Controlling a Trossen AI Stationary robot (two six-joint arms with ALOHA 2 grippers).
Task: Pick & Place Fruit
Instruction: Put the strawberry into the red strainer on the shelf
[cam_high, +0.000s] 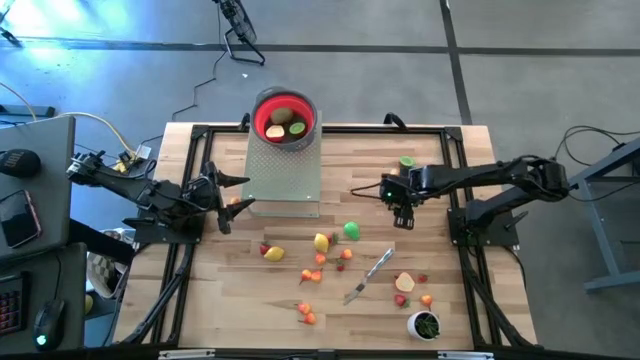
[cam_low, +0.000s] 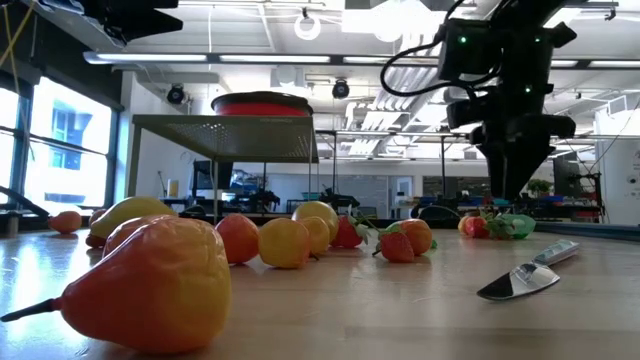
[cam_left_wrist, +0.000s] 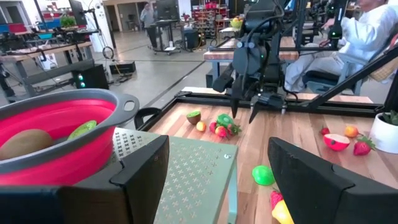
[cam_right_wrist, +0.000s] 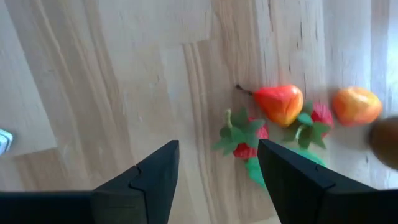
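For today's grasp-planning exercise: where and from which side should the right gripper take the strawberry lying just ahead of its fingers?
Grip the strawberry across its red body, coming straight down from above. It lies flat on the table, its leafy top splayed sideways, and the right gripper, open, already hangs above it.

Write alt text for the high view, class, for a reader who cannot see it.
Two dark arms reach over a wooden table: the right pincer hangs open above scattered toy fruit, while the left pincer waits open beside a perforated stand. A red bowl holding fruit sits on the stand's far end, and a knife lies among the pieces.
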